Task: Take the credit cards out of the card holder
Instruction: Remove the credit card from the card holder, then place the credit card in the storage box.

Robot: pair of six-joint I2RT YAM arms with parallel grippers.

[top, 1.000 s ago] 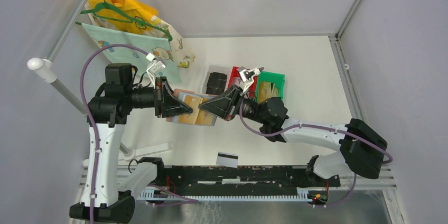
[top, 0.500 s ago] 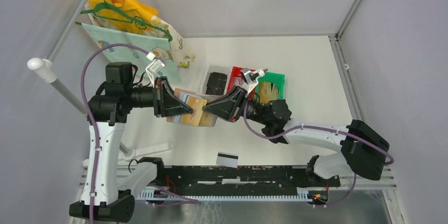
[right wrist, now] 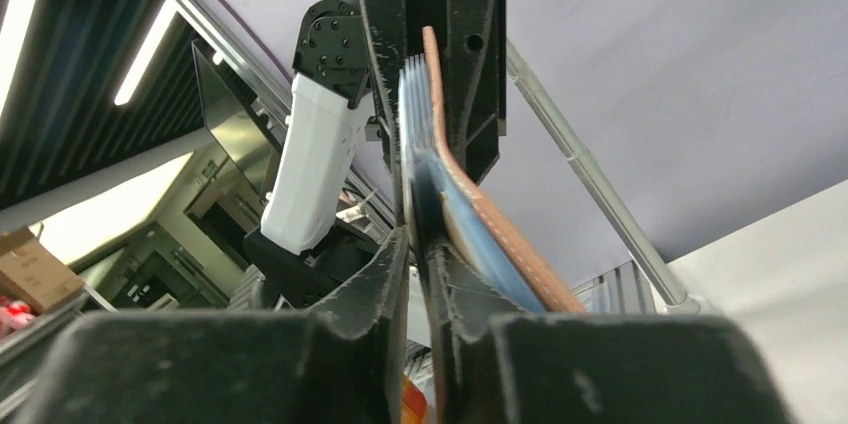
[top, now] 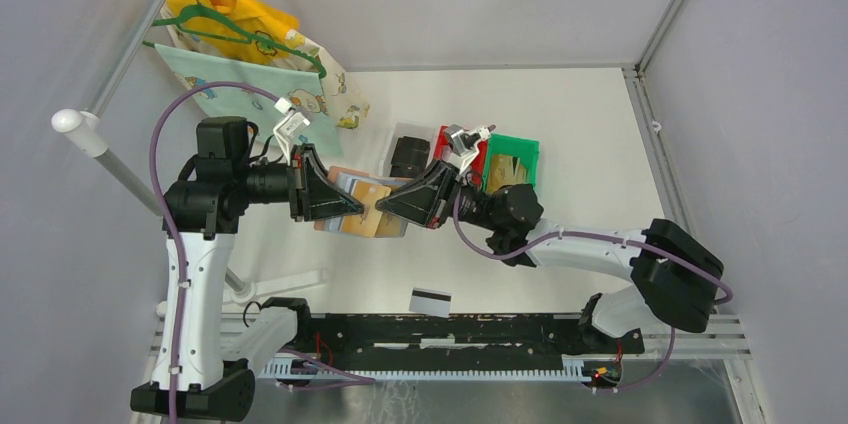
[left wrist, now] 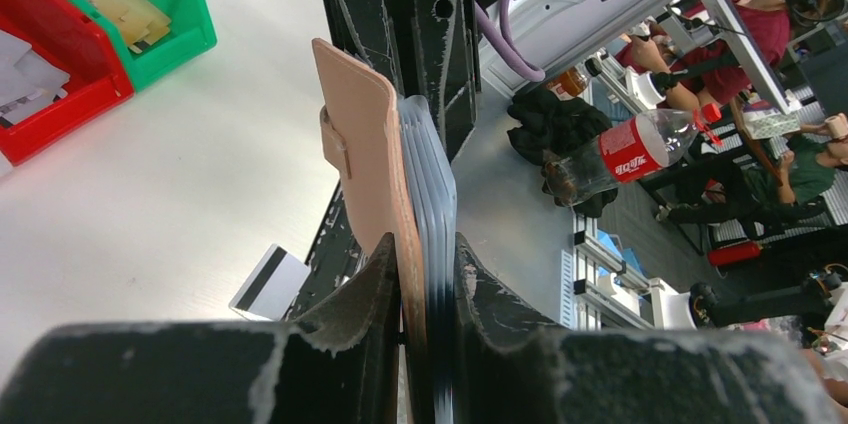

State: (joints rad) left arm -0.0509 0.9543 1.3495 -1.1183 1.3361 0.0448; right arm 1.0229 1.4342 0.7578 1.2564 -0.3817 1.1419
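Shifted slightly back toward the left hand (left wrist: 428, 256), which clamps the card holder (left wrist: 362, 144), the right hand (right wrist: 418, 244) pinches its inner leaves, while one white card (top: 430, 301) already lies out on the table (top: 580, 144), well apart from both hands; others likely remain inside to pull.

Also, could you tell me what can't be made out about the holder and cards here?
1. Top view: the ends of the holder, covered by the left gripper and right gripper.
2. Both wrist views: holder edge-on, so cards inside cannot be counted.
3. Right wrist: whether the right gripper pinches a card or a pocket.
4. Top view: print on the loose card, too small.
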